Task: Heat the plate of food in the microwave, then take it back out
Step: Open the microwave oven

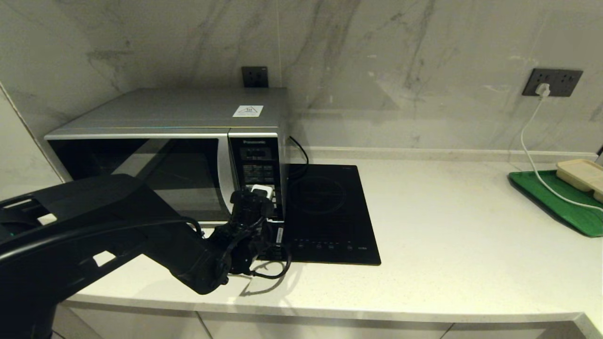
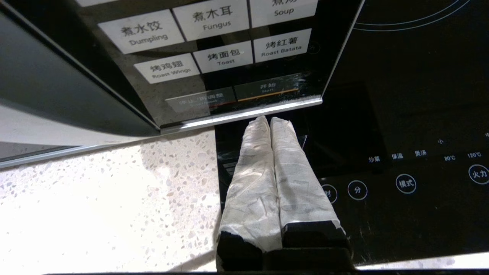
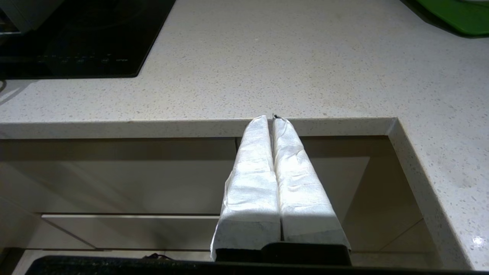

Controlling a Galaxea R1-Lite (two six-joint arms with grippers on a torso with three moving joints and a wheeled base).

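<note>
The silver microwave stands at the back left of the counter with its dark glass door closed. The lilac plate of food is out of view. My left gripper is shut and empty, its white-wrapped fingertips held together just below the keypad panel, close under the Start button. My right gripper is shut and empty too; it hangs low in front of the counter's front edge and does not show in the head view.
A flat black induction hob lies right beside the microwave, under my left gripper. At the far right a green board carries a beige compartment tray, and a white cable runs to a wall socket.
</note>
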